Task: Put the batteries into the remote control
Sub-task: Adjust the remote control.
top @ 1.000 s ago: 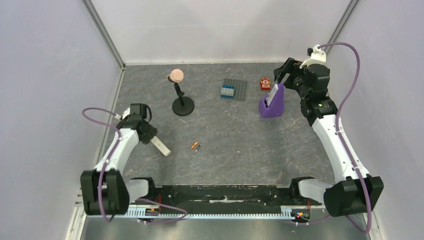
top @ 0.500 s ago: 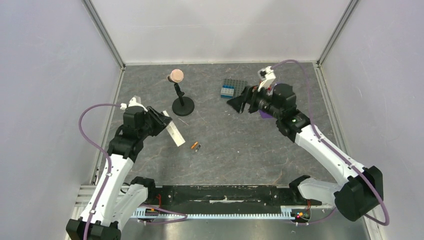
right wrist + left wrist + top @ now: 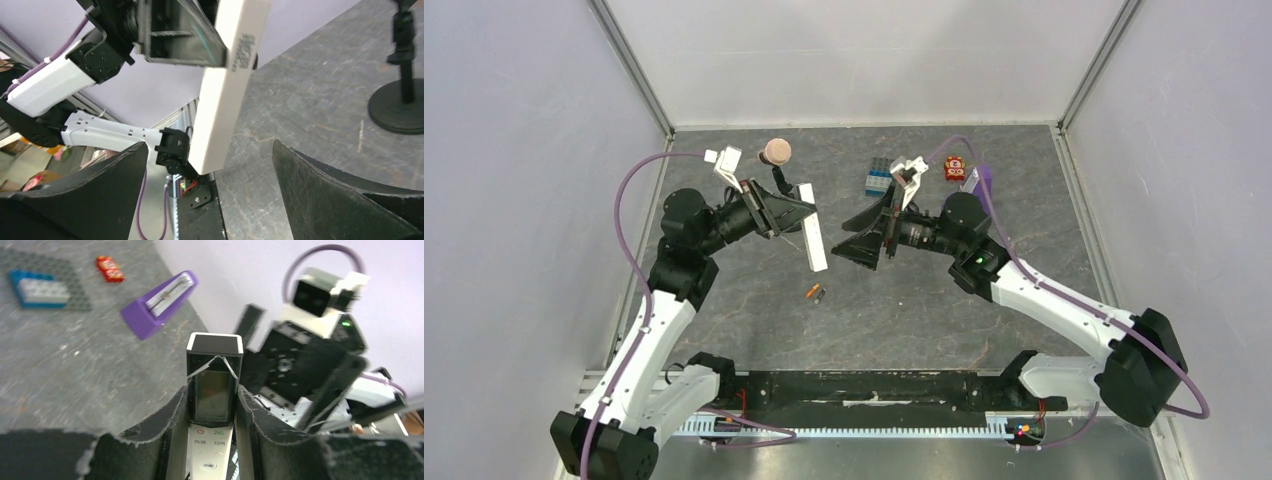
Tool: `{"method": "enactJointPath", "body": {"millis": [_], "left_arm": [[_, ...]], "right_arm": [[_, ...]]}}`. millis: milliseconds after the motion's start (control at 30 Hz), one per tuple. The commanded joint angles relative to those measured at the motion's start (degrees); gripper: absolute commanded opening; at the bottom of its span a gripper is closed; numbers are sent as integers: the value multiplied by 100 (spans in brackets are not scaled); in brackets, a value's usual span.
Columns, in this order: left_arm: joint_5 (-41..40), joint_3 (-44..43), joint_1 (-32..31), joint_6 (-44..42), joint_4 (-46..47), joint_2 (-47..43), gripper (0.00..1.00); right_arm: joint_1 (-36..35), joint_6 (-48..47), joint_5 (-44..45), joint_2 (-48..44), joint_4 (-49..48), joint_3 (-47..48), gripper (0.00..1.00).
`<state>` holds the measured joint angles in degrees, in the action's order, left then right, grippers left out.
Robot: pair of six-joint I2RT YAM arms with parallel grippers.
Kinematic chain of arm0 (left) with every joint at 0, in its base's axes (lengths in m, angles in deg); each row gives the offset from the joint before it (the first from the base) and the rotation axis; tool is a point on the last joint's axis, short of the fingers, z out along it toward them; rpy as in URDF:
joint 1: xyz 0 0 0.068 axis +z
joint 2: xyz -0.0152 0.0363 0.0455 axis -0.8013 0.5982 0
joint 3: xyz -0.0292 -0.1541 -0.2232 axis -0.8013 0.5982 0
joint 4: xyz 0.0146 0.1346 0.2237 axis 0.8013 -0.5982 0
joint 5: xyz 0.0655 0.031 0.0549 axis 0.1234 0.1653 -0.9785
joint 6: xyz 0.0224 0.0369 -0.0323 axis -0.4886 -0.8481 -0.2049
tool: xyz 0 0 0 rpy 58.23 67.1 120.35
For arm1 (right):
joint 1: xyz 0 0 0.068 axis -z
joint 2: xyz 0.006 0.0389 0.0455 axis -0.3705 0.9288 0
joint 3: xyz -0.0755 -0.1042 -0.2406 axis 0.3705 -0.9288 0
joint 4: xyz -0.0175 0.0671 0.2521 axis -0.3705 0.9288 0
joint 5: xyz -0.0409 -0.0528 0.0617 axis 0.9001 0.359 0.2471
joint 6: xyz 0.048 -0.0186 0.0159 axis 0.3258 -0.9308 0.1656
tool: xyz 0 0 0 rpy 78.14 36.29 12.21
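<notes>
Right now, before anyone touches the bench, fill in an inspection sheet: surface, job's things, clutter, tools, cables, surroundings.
Surface: grey mottled table.
Job's things: white remote held in the air; two batteries lying on the table, not loaded.
Clutter: ball on a stand, brick plate, red item, purple wedge.
Tools: left tool shut on the remote; right tool open, facing it.
Cables: purple cable looping off each arm.
Surroundings: pale walls; boxes and other clutter beyond the bench.
</notes>
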<state>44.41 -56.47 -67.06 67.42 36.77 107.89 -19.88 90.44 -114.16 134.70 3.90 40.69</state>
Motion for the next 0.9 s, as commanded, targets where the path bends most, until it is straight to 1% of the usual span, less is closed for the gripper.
{"method": "enactJointPath", "body": {"millis": [0, 100, 333, 433, 533, 600, 667, 700, 733, 767, 800, 833, 867], "left_arm": [[865, -425, -209, 209, 1428, 117, 2], [921, -523, -345, 326, 1650, 220, 2], [1080, -641, -472, 470, 1889, 323, 2], [1120, -641, -483, 511, 1969, 310, 2], [1113, -617, -485, 507, 1998, 306, 2], [1095, -601, -487, 515, 2016, 307, 2], [1095, -598, -490, 516, 2015, 310, 2], [1094, -598, -492, 516, 2016, 308, 2], [1083, -591, -492, 515, 2015, 304, 4], [1080, -589, -492, 516, 2016, 300, 12], [1076, -597, -492, 488, 2002, 286, 21], [1043, -605, -492, 438, 1919, 266, 34], [999, -636, -492, 323, 1752, 249, 44]], "right_arm": [[-194, 357, -258, 352, -363, 361, 97], [-197, 613, -315, 549, -473, 396, 94], [-223, 1329, -589, 844, -1279, 367, 86], [-234, 1633, -647, 914, -1684, 293, 79], [-238, 2002, -780, 1040, -2194, 256, 66], [-242, 2230, -856, 1135, -2403, 280, 51], [-245, 2363, -913, 1206, -2539, 300, 41], [-243, 2368, -924, 1219, -2550, 297, 39], [-242, 2330, -913, 1224, -2514, 290, 36], [-246, 2250, -879, 1205, -2405, 291, 34], [-242, 2135, -844, 1184, -2259, 304, 33], [-242, 1965, -792, 1150, -2041, 323, 32], [-247, 1799, -740, 1132, -1815, 362, 32]]}}
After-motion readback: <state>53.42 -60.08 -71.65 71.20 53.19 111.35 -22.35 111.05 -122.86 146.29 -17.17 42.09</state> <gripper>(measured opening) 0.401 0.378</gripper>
